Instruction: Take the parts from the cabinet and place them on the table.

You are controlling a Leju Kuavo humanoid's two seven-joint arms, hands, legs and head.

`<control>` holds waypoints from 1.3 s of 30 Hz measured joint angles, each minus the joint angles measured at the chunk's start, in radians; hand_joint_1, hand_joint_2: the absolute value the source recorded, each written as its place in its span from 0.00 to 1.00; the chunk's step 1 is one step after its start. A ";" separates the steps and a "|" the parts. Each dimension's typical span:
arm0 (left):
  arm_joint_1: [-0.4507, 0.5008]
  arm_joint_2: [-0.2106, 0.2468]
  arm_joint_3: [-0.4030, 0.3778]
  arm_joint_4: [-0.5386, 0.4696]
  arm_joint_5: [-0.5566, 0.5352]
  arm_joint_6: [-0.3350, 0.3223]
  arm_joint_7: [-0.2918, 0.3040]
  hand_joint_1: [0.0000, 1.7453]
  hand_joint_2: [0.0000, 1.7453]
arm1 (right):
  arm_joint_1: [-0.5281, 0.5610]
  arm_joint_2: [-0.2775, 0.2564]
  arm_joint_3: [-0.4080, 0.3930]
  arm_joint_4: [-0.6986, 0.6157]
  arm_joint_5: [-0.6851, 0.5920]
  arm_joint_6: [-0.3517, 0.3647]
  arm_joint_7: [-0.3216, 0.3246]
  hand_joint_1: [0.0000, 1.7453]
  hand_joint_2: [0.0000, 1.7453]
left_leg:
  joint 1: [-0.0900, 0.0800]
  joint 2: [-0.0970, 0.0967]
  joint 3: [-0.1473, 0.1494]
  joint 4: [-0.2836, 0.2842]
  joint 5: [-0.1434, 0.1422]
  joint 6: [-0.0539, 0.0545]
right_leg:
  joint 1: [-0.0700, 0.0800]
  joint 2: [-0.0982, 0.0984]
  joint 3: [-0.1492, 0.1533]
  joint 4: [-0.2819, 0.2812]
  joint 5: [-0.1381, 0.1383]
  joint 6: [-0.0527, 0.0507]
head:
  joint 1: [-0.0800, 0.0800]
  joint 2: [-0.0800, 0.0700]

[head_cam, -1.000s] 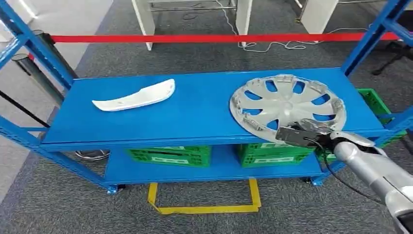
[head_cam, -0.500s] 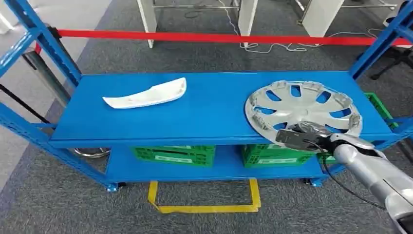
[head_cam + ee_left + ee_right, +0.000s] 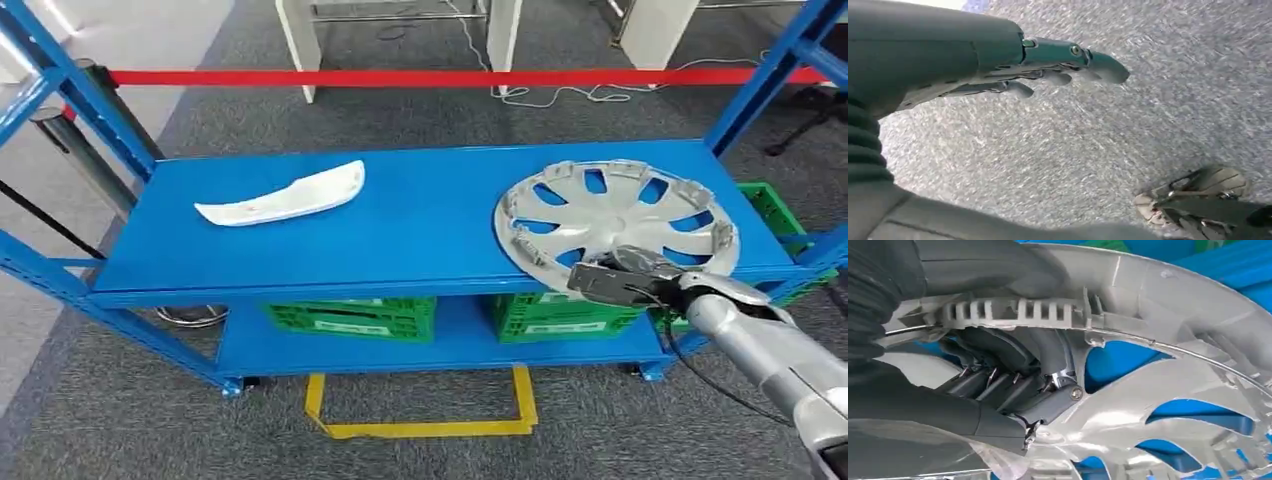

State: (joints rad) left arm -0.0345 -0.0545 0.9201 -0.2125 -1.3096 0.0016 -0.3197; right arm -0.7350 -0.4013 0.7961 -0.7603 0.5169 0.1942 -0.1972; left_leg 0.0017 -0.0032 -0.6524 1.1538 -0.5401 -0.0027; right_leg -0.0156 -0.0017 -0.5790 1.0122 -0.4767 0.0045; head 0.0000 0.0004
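A silver wheel cover (image 3: 617, 215) lies on the right end of the blue cabinet shelf (image 3: 420, 235), its near edge over the shelf's front. My right hand (image 3: 640, 272) grips that near rim; in the right wrist view the thumb lies over the ribbed rim and the fingers (image 3: 1008, 385) curl over the wheel cover's inner face. A white curved part (image 3: 281, 196) lies on the left of the shelf. My left hand (image 3: 1048, 67) hangs over grey carpet with its fingers stretched out and nothing in it.
Green crates (image 3: 350, 317) stand on the lower shelf, another (image 3: 770, 215) past the right end. Blue uprights (image 3: 70, 90) frame the cabinet. A red strap (image 3: 440, 77) runs behind it. Yellow tape (image 3: 420, 425) marks the floor in front.
The view swayed between frames. The wheel cover has slid a little to the right and toward the shelf's front edge, in my right hand's grip. The white part stays put.
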 joint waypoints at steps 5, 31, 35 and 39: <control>0.001 0.001 0.014 0.000 0.011 0.042 0.008 0.00 1.00 | 0.008 -0.010 -0.003 -0.012 -0.003 -0.004 0.002 1.00 1.00 | 0.007 0.000 -0.039 0.097 0.005 -0.004 | 0.000 0.001 0.002 0.001 -0.001 0.000 | 0.000 0.000; -0.016 -0.005 0.024 0.000 -0.013 0.027 0.021 0.00 1.00 | -0.056 -0.007 -0.071 -0.155 0.029 -0.086 -0.009 1.00 1.00 | 0.001 -0.001 -0.034 0.056 -0.022 -0.002 | -0.004 0.000 -0.019 0.004 0.007 0.004 | -0.001 0.000; -0.016 -0.007 0.024 0.000 -0.019 0.026 0.031 0.00 1.00 | -0.062 0.004 -0.092 -0.196 0.045 -0.120 -0.007 1.00 1.00 | 0.001 -0.001 -0.081 0.136 -0.006 0.000 | -0.002 0.000 -0.014 0.004 0.004 0.002 | -0.001 0.000; -0.018 -0.006 0.024 0.000 -0.026 0.026 0.035 0.00 1.00 | -0.067 0.011 -0.113 -0.229 0.047 -0.129 -0.005 1.00 1.00 | -0.005 -0.001 0.028 -0.125 0.103 0.018 | 0.005 0.003 -0.015 0.008 -0.002 0.010 | 0.000 0.000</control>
State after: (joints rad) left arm -0.0526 -0.0607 0.9438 -0.2125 -1.3359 0.0278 -0.2850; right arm -0.8023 -0.3899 0.6836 -0.9892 0.5638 0.0656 -0.2026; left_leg -0.0036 -0.0040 -0.6240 1.0286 -0.4369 0.0154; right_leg -0.0110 0.0011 -0.5936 1.0202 -0.4786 0.0145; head -0.0004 0.0004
